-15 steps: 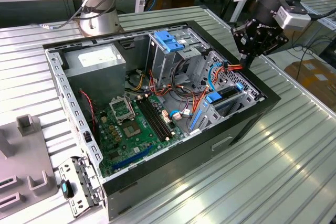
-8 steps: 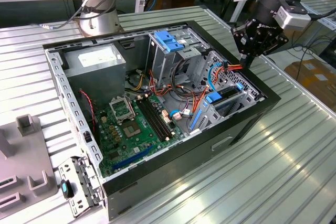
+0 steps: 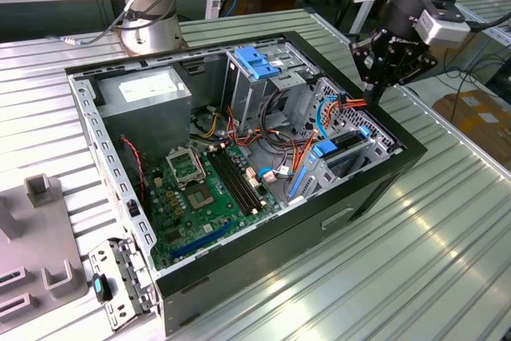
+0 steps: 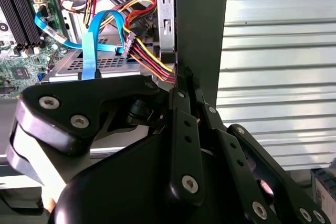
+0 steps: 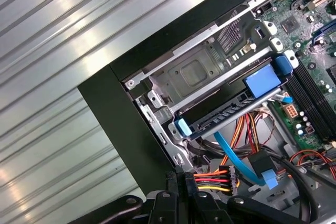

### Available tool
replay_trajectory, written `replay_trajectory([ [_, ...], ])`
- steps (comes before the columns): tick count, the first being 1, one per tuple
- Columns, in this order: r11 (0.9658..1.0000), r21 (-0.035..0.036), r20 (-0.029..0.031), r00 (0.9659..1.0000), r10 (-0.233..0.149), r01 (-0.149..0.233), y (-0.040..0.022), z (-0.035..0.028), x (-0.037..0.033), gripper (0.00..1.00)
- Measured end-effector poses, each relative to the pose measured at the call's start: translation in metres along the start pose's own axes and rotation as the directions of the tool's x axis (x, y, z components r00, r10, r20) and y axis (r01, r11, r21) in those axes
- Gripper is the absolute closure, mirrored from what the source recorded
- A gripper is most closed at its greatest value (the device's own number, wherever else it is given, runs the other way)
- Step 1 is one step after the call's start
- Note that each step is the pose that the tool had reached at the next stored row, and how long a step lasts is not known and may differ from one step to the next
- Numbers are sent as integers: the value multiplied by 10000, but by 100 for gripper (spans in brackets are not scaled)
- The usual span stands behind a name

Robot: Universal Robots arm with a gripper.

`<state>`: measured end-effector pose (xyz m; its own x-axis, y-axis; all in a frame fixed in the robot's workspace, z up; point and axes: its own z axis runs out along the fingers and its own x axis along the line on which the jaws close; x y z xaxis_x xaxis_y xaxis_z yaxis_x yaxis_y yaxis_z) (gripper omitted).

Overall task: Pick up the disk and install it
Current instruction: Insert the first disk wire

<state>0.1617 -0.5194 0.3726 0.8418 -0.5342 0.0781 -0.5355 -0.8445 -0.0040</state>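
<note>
finds the gripper [image 3: 374, 95] hanging just above the open computer case [image 3: 383, 177], at its corner on the exterior view's right. reads its fingers [image 4: 181, 114] as nearly closed, gripping a wire bundle. places the disk [image 3: 345, 145] already inside the case, slid flat into the drive bay right under the gripper, apart from it. shows in the first wrist view the disk [image 5: 231, 109] lying in the grey metal bay, blue carrier rail along its edge. notes a blue flat cable [image 5: 239, 156] and a red-yellow-orange wire bundle [image 5: 210, 179] near the disk, the bundle held between the gripper's tips; can't tell if plugged in. marks the tall cage with blue handle [image 3: 259, 65] upright mid-case, the grey box with white sticker [image 3: 148, 89] in the corner on the exterior view's left, the motherboard [image 3: 200, 189] on the case floor. sets the case on a ribbed metal table [image 3: 447, 261].
</note>
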Motion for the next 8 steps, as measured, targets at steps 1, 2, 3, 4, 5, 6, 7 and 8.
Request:
replay_trajectory([
  [1, 10000, -7, 0, 10000, 97, -97, 0, 0, 0, 83],
  [2, 9997, -18, -1, 9997, 238, -238, 0, 0, -1, 83],
  [3, 9993, -29, -2, 9993, 365, -365, 1, 0, -1, 83],
  [4, 9987, -39, -3, 9987, 502, -502, 0, 0, -1, 83],
  [5, 9979, -51, -5, 9979, 651, -651, 0, 0, -1, 83],
  [6, 9970, -61, -6, 9970, 771, -771, 0, 0, -1, 83],
  [7, 9954, -76, -9, 9955, 951, -951, 0, 0, -1, 83],
  [8, 9940, -88, -11, 9940, 1094, -1094, 0, 0, -1, 83],
])
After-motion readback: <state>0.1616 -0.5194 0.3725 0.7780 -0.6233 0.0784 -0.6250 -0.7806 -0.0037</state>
